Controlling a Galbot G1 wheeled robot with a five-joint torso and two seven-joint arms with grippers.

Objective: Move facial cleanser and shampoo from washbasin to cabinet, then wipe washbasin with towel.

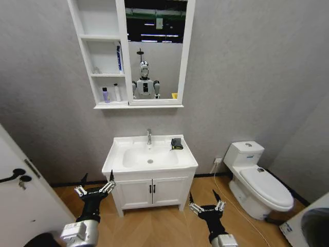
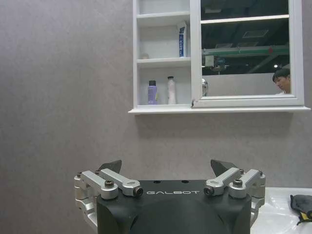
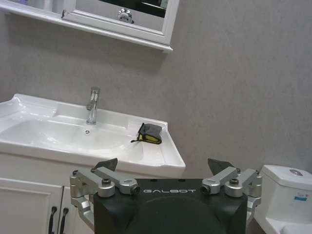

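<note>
Bottles already stand in the cabinet point(image 1: 105, 51) — two on the lowest shelf, a purple bottle point(image 1: 105, 94) and a white bottle point(image 1: 117, 92) side by side, plus one blue-and-white tube point(image 1: 119, 57) upright on the middle shelf. They sit close to the shelf lip. Which of these is the cleanser and which the shampoo I cannot tell.

The washbasin point(image 1: 149, 157) holds no bottles on its rim, so the moving half of the job looks done. One towel point(image 1: 177, 143) lies folded on the basin's back corner, at about two o'clock from the drain point(image 1: 150, 161) and at three o'clock from the single tap point(image 1: 149, 136) — near the bowl, probably left within reach for the wipe, which I judge to be what remains.

Two grippers, both low and well short of the basin. The left gripper point(image 1: 95, 189) hangs at about seven o'clock from the bowl, its fingers spread and empty. The right gripper point(image 1: 206, 206) sits at about five o'clock, likewise splayed with nothing between its fingers, and it is the nearer arm to the towel's side.
</note>
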